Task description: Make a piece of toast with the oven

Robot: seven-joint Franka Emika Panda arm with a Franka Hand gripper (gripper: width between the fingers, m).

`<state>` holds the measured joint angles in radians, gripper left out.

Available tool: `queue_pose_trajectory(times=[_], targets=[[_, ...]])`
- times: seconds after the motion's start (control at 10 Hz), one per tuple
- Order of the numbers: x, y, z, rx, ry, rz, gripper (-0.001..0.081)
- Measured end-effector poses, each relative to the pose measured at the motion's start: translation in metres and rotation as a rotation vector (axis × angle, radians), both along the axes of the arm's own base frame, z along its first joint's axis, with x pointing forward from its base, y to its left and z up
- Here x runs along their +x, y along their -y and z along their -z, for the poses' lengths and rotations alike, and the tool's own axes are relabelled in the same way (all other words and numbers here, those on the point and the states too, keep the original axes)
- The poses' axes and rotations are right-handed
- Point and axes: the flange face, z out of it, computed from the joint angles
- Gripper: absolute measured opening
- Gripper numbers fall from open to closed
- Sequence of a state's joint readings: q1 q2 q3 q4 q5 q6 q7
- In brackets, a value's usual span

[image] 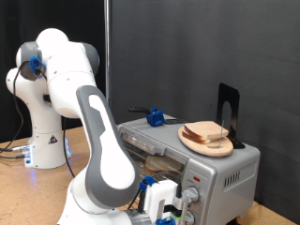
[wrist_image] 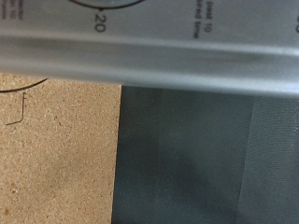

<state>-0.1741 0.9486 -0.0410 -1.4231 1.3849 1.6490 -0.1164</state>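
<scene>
Exterior view first: nearest the camera, at the bottom of the picture, the gripper [image: 169,214] hangs low in front of the oven [image: 192,159], right by the knobs [image: 191,197] on its front panel. Whether its fingers are spread or closed I cannot tell, since they are cut off at the bottom edge. The grey and white arm [image: 98,141] curves up from there toward the white base [image: 47,94] at the exterior view's left.

Behind the gripper, the oven's door appears to be closed, its glass showing the wire rack [image: 150,148] inside. On top of the oven sits a round wooden plate [image: 206,142], and two stacked slices of bread lie on it. A thin black stand [image: 227,112] rises just behind the plate. A blue clamp [image: 155,117] sits on the oven's far top edge.

Wrist view: very close, a silver panel [wrist_image: 149,56] with part of a dial scale reading 20 [wrist_image: 100,25] fills the frame, with the brown tabletop [wrist_image: 56,149] and dark cloth [wrist_image: 206,159] beyond.
</scene>
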Motion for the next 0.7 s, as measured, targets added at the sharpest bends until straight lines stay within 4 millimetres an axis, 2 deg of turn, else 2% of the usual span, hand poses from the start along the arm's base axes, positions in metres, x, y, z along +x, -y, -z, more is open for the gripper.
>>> queue_pose_trajectory(times=[0.5, 0.7], targets=[[-0.001, -0.001, 0.0, 0.008, -0.001, -0.002, 0.0808], [-0.002, -0.011, -0.002, 0.037, 0.003, -0.026, 0.0799]])
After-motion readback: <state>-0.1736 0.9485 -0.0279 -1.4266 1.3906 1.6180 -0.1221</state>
